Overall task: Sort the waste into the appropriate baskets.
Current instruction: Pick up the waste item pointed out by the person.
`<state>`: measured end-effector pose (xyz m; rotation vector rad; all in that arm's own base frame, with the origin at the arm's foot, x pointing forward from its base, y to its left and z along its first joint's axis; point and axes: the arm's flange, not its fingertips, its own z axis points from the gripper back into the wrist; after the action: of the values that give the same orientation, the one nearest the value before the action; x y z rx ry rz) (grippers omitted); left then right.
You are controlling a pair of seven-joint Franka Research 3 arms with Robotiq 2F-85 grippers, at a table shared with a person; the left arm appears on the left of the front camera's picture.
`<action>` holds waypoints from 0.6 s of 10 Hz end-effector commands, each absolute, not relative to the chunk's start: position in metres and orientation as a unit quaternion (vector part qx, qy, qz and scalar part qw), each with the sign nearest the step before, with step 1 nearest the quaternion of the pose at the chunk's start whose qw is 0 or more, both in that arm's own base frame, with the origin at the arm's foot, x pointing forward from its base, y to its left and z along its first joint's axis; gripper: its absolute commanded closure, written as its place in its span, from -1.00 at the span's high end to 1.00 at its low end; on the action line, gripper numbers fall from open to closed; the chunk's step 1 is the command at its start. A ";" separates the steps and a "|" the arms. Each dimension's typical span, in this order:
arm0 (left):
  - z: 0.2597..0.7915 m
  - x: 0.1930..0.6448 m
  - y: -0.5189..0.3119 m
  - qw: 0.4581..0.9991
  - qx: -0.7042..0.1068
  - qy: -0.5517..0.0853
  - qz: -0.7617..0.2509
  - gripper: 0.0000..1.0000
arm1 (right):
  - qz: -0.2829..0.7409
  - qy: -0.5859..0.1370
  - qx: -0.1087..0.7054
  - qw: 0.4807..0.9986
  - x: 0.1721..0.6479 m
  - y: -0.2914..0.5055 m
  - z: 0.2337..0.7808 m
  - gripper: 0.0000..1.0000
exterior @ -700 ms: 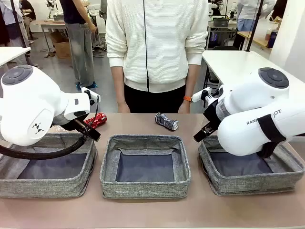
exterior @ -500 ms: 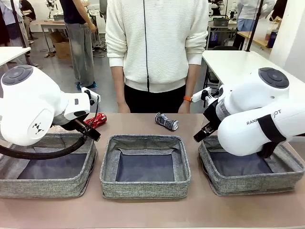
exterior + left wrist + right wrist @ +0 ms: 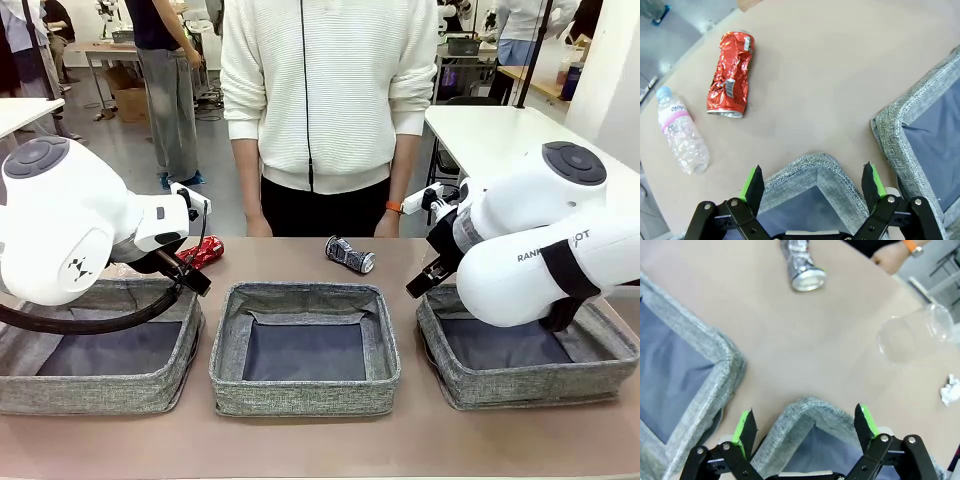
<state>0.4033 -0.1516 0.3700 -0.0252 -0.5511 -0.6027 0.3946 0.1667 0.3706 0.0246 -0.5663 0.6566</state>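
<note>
**Waste.** Five pieces are visible, and all lie on the table (image 3: 300, 445); none is in a basket.
- The red can (image 3: 730, 75) is at the upper left of the left wrist view, with the bottle (image 3: 681, 132) just beside it at the left edge.
- The printed can (image 3: 801, 265) is at top centre of the right wrist view.
- The cup (image 3: 912, 337) lies on its side at right, and the paper wad (image 3: 951, 389) is near it at the right edge.

**Baskets.** The left basket (image 3: 100, 390), middle basket (image 3: 300, 395) and right basket (image 3: 530, 390) stand in a row across the lower front view. Their visible bottoms are bare, though the arms hide part of the outer two.

**Grippers.** The left gripper (image 3: 812, 172) has its jaws wide apart and holds nothing; it is poised over a basket corner. The right gripper (image 3: 805, 415) is likewise spread, empty and over a basket corner.

**Assessment.** Sorting appears not yet begun. All five pieces remain to be picked and binned.
</note>
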 end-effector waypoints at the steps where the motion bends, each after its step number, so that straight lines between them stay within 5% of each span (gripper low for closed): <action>1: 0.370 0.403 -0.152 0.918 -0.012 -0.268 -0.293 1.00 | 0.318 -0.274 0.012 0.907 0.395 0.167 0.371 1.00; 4: 0.370 0.403 -0.152 0.918 -0.012 -0.268 -0.293 1.00 | 0.318 -0.274 0.012 0.907 0.395 0.167 0.371 1.00; 6: 0.421 0.377 -0.136 0.904 -0.046 -0.297 -0.304 1.00 | 0.361 -0.312 0.023 0.879 0.367 0.146 0.448 1.00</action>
<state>0.4022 -0.1535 0.3835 -0.0407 -0.5754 -0.6045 0.3895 0.1667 0.4014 0.0190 -0.6165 0.6966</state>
